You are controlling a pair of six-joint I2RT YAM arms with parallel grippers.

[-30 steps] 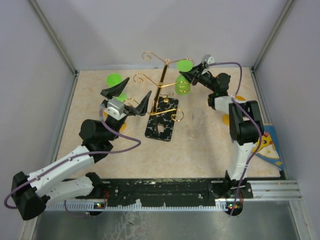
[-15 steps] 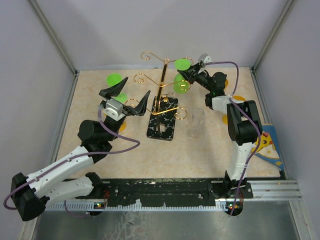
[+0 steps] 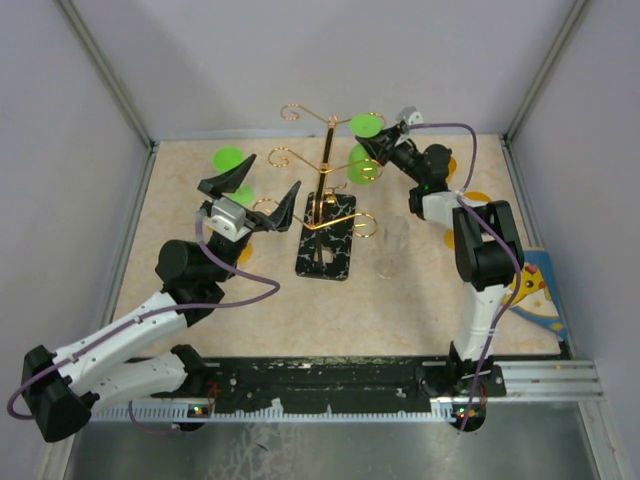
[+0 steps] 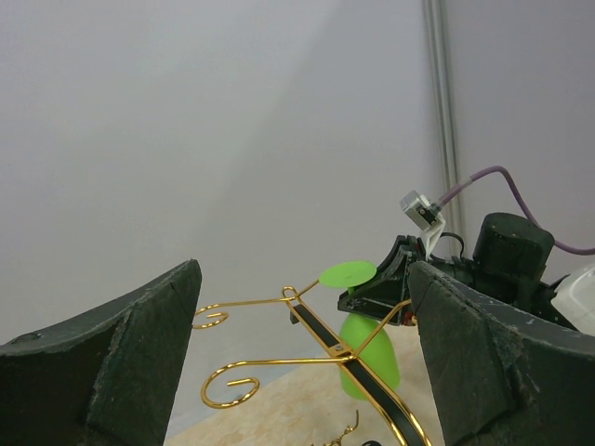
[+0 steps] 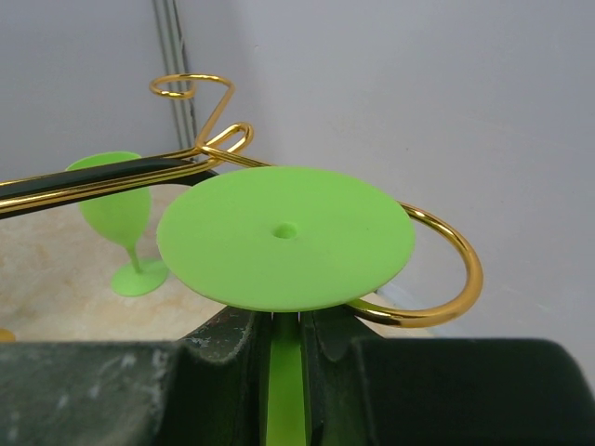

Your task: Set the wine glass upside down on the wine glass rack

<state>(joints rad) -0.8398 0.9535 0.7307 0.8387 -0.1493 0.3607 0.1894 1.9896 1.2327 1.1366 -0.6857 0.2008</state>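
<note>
- The wine glass (image 5: 284, 237) is bright green and looks like plastic. It hangs inverted, its flat round foot uppermost.
- Its foot lies over a curled arm of the gold wire wine glass rack (image 3: 328, 245), seemingly touching the wire.
- The right gripper (image 5: 284, 348) is clamped on the stem.
- The left gripper (image 3: 272, 175) stands beside the rack, its jaws wide apart and holding nothing.

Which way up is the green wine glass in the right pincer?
Upside down: the wine glass has its foot on top and its bowl hanging below; the right pincer holds its stem.
</note>
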